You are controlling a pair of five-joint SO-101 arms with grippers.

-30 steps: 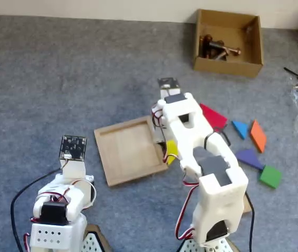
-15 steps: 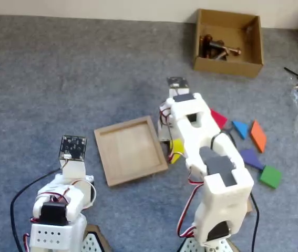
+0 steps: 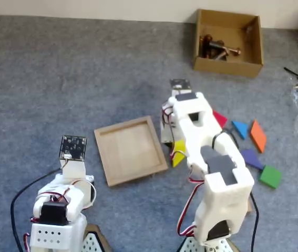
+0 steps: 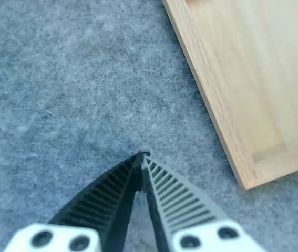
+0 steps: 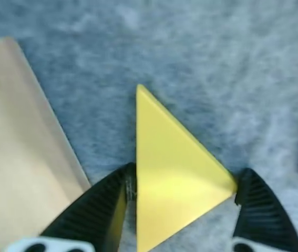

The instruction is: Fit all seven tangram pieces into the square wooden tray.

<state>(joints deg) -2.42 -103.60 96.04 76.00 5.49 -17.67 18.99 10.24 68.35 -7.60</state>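
Left arm [image 3: 59, 205]: parked near-left. The left gripper [image 4: 141, 156] has its jaws clenched tip to tip with nothing between them. It sits over the grey carpet [image 3: 59, 79], just off the near-left corner of the square wooden tray [image 4: 254, 79].

Tray: centre of the scene, flat on the carpet and turned slightly off square. Bare wood floor shows inside the rim.

Right arm [image 3: 206, 152]: stretched out from near-right, wrist just right of the tray. The right gripper [image 5: 185, 184] is grasping the yellow triangle [image 5: 170, 168], one finger against its straight edge on the tray side and the other on the opposite corner. The triangle is just beside the tray's right rim, outside it. Can't tell if it's lifted or resting on the carpet.

Other pieces, loose on the carpet right of that arm:
- red piece [image 3: 217, 118], partly under the arm
- blue triangle [image 3: 239, 128]
- orange parallelogram [image 3: 258, 135], just beside the blue triangle
- purple triangle [image 3: 249, 157], nearer
- green square [image 3: 270, 176], touching or nearly touching the purple triangle

Far right: open cardboard box [image 3: 226, 67] with brownish items [image 3: 217, 47] inside, well apart from the tray.
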